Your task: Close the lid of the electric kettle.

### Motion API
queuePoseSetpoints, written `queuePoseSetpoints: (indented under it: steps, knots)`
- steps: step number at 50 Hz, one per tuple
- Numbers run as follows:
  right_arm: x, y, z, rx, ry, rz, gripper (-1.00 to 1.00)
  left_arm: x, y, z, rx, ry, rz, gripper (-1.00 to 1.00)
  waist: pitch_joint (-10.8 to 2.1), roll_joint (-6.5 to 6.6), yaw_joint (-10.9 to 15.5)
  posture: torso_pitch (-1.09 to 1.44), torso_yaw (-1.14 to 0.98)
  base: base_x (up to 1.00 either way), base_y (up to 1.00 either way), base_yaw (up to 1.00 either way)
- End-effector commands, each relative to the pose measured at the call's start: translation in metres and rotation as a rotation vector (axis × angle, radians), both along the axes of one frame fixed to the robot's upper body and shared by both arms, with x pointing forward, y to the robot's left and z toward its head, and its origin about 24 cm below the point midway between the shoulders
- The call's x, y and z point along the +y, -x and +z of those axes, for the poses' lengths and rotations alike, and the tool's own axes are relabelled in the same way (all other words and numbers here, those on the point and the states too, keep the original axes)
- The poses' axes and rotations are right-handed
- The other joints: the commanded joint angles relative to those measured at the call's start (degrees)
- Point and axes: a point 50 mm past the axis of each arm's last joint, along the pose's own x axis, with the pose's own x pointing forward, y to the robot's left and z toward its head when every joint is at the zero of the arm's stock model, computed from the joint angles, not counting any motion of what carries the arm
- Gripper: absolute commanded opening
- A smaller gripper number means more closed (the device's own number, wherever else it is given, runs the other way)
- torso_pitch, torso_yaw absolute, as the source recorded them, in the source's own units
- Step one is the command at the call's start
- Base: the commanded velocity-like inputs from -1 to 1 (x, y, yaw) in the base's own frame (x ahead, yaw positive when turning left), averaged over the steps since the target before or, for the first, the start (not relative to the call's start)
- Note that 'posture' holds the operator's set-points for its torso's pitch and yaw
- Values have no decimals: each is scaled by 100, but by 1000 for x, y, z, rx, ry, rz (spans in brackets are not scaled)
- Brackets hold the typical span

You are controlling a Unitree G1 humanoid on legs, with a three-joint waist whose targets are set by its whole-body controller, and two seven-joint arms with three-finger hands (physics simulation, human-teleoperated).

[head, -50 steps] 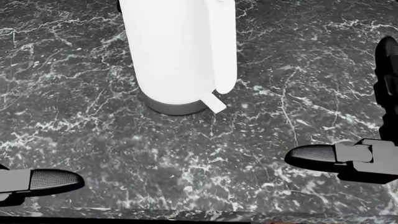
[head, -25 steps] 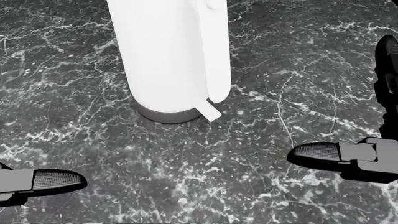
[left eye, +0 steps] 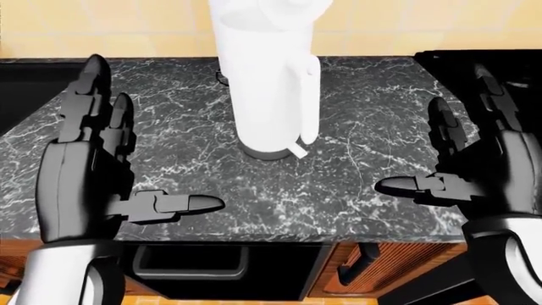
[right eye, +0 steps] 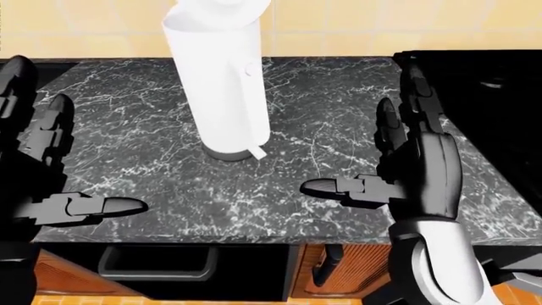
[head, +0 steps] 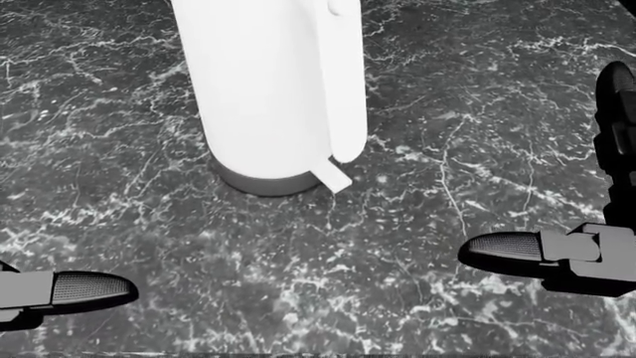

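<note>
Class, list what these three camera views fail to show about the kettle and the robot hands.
- Kettle lid and top: cut by the top edge in every view.
- Left robot hand: head view shows one fingertip only; rest beyond the left edge.
- Right robot hand: palm cut by the head view's right edge.

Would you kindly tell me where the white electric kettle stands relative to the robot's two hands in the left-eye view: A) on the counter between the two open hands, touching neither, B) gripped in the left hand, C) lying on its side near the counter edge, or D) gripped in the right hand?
A: the electric kettle stands upright on the counter, with the open left hand and open right hand apart from it on either side.
</note>
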Motion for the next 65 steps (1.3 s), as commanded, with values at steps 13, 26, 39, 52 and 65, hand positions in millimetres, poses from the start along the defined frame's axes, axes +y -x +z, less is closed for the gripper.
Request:
queuePoseSetpoints:
  steps: [13, 26, 39, 52, 65]
  knots:
    - [0, 4, 8, -68, 12, -12, 100, 1, 4, 9, -72, 1, 7, 100, -86, 15, 4, 0, 0, 0, 0, 0]
    - [1, 5, 7, -76, 26, -7, 100, 3, 5, 9, -74, 4, 12, 100, -59, 78, -14, 0, 0, 2, 0, 0]
    - [1, 4, 9, -70, 9, -4, 100, 3, 4, 9, -73, 1, 11, 100, 14, 133, -35, 0, 0, 6, 0, 0]
    - [0, 5, 10, -71, 5, -6, 100, 2, 4, 9, -72, 2, 9, 100, -98, 12, -13, 0, 0, 0, 0, 0]
    - [0, 5, 9, -66, -5, -2, 100, 1, 4, 8, -70, 1, 6, 100, -86, 4, 2, 0, 0, 0, 0, 0]
